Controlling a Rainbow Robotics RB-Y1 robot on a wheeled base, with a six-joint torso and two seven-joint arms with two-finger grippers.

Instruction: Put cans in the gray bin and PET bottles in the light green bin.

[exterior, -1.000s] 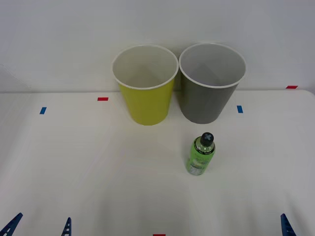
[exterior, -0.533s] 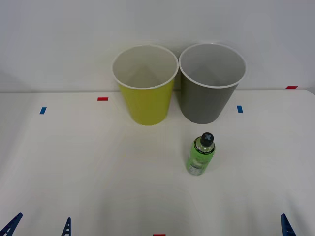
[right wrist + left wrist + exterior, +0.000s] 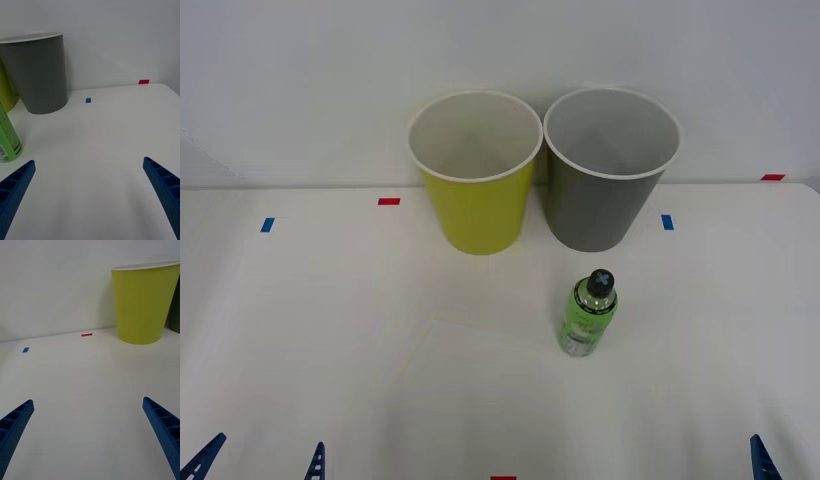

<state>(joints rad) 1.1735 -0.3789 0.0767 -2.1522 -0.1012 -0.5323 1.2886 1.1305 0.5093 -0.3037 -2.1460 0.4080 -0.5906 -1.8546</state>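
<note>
1. The PET bottle (image 3: 588, 316) stands upright on the white worktop (image 3: 360, 330), near the gray bin (image 3: 608, 175), in front of it.
2. The light green bin (image 3: 477, 180) stands just beside the gray bin, at the worktop's far edge.
3. The left gripper (image 3: 88, 435) and right gripper (image 3: 88, 195) are wide open and hold nothing, low over bare worktop, well apart from the bottle.

The light green bin (image 3: 476, 190) and the gray bin (image 3: 608, 185) stand touching side by side at the far edge of the table (image 3: 330, 330), against the wall, with no passage between them. The bottle (image 3: 587, 315) stands upright, alone, just in front of the gray bin, open table all around it. Both bins' mouths are unobstructed from above.
</note>
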